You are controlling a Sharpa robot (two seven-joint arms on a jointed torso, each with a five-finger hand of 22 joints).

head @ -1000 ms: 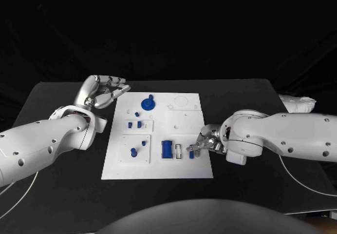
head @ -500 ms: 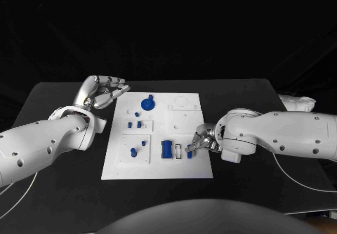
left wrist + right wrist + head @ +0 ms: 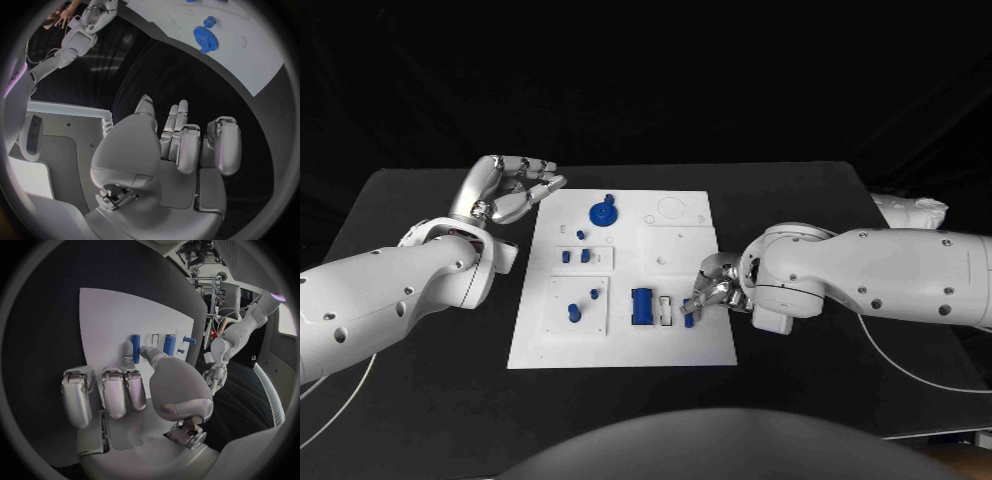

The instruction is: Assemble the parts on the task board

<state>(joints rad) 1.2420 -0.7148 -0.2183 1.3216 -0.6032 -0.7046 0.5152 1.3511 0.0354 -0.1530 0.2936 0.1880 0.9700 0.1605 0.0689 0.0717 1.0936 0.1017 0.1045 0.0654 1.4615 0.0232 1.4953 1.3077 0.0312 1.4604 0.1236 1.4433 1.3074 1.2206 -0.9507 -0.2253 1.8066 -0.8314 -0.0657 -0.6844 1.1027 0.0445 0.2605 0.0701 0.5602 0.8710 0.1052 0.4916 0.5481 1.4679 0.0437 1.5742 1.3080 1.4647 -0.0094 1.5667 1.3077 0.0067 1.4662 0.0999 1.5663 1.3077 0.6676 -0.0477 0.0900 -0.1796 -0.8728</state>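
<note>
The white task board (image 3: 632, 350) lies mid-table, carrying a blue gear (image 3: 604, 212), a blue block (image 3: 642, 306) and several small blue pegs. My right hand (image 3: 710, 291) reaches over the board's right edge. Its thumb and a finger close on either side of a small blue peg (image 3: 688, 319) beside the block. In the right wrist view the peg (image 3: 135, 344) stands just past the fingertips (image 3: 128, 359) of my right hand (image 3: 144, 390), with another blue piece (image 3: 169, 345) beyond it. My left hand (image 3: 516, 187) hovers off the board's far left corner, loosely curled and holding nothing.
The left wrist view shows my left hand (image 3: 169, 150) over the black table, with the gear (image 3: 205, 36) and the board's edge (image 3: 250, 55) ahead of it. Blue pegs (image 3: 576, 257) stand in the board's left panels. A white object (image 3: 913, 212) lies at the table's right edge.
My right hand has shifted slightly left over the board's edge, its fingertips still around the small blue peg. The left hand has not moved.
</note>
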